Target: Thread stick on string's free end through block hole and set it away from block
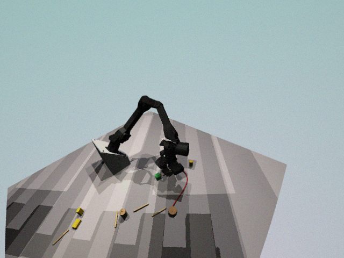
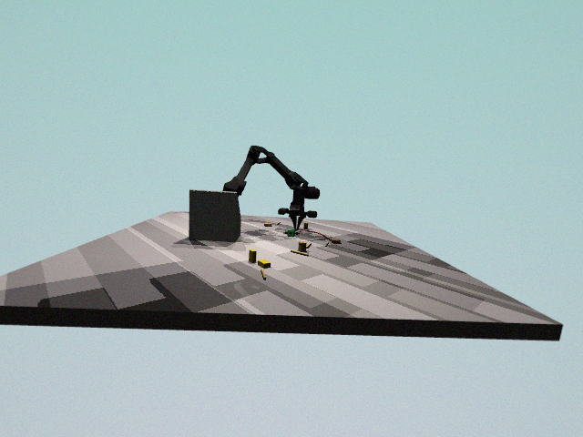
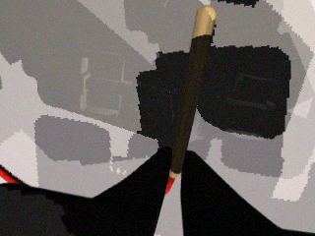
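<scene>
Claw (image 3: pixel 175 169) clamped on stick (image 3: pixel 192 93) at string (image 1: pixel 181 188) end; light, rigid, probably pivots; green block (image 1: pixel 123 213) beside claw.

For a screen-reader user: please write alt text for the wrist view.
The hand grips a thin wooden stick that points up and away over the grey patchwork table. A bit of red string shows at the gripped end.

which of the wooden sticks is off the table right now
The stick clamped in the end effector, with red string at its end; the other sticks lie flat.
</scene>
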`<state>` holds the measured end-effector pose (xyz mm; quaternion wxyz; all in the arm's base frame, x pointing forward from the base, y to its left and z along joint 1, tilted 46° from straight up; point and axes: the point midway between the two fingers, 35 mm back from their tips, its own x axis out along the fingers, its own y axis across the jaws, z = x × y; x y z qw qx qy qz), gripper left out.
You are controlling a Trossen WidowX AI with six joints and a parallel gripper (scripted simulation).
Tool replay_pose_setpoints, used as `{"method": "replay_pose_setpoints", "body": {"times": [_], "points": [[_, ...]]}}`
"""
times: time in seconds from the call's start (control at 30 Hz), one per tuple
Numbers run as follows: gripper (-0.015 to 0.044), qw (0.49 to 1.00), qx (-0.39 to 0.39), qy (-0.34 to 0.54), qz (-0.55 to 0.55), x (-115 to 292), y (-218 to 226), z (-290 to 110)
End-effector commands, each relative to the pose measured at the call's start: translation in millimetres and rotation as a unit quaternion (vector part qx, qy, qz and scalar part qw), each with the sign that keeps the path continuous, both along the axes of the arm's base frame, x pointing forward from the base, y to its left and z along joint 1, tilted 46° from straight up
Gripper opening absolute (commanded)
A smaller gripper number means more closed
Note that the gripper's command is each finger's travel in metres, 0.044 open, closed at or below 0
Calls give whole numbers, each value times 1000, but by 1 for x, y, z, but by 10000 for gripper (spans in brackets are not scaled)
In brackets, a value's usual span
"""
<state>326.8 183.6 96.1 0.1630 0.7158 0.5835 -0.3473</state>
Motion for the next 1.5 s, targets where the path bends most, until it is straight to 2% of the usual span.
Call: {"method": "replay_pose_setpoints", "body": {"times": [0.0, 1.47], "points": [[0, 1000, 2, -2, 1, -2, -4, -3], [0, 1000, 1, -1, 1, -20, -40, -45]]}}
